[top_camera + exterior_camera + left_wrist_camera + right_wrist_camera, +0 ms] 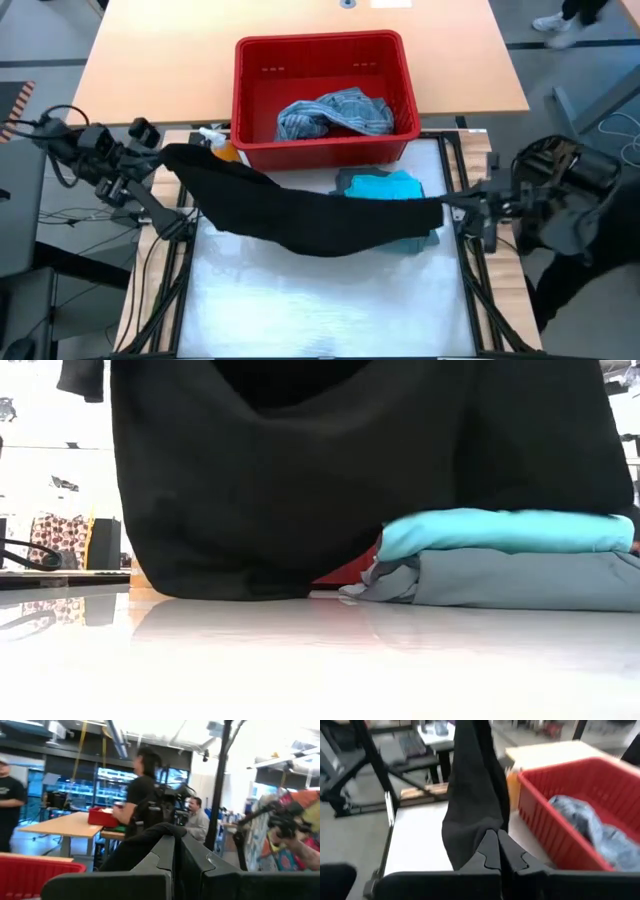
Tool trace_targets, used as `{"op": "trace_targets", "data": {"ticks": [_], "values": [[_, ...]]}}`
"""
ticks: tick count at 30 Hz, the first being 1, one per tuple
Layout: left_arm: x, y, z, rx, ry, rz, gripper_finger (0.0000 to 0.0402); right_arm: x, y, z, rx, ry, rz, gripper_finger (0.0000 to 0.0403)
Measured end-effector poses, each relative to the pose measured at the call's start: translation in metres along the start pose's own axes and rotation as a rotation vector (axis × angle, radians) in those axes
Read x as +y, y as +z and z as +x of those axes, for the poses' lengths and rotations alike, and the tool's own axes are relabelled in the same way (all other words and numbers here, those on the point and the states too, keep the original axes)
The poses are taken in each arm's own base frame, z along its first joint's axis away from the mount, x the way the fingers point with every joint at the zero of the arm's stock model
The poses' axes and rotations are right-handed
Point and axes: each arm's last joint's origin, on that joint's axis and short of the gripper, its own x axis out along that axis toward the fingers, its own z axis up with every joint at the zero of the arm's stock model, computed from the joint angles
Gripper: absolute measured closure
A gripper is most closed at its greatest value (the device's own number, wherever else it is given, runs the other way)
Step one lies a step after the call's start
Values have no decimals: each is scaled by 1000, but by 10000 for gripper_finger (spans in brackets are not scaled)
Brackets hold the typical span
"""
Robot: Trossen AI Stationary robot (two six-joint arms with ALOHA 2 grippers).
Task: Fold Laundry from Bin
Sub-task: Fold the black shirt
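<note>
Sagging limply, the soft black garment [300, 215] hangs clamped between left jaws and right jaws.

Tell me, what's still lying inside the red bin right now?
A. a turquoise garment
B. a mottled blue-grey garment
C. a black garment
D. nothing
B: the mottled blue-grey garment lies crumpled inside the red bin, while the black garment hangs stretched between the two tools and the turquoise garment sits folded on the table.
</note>
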Motion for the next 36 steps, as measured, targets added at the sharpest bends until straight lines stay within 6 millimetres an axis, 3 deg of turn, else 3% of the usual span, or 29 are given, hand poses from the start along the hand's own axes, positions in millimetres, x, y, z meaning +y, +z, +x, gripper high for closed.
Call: {"op": "trace_targets", "data": {"ticks": [4,8,13,16,20,24,28,31,36], "values": [[1,1,-1,9,-7,0,401,-13,3,-11,-110,-35,25,393],[-18,-31,18,115,-2,53,401,1,1,-4,-92,-40,41,393],[-55,-79,55,178,-21,111,401,50,-12,31,33,-87,-12,393],[-78,-105,87,154,22,208,401,81,-23,60,83,-144,-70,393],[-95,-129,140,147,88,409,401,89,-22,101,128,-251,-163,393],[-88,-104,186,152,102,462,401,87,-14,141,170,-268,-183,393],[-70,-75,212,311,134,541,401,65,17,137,84,-218,-163,393],[-54,-32,209,296,226,558,401,44,31,127,36,-222,-158,393],[-35,16,176,305,420,550,401,-2,45,86,-48,-273,-77,393]]}}
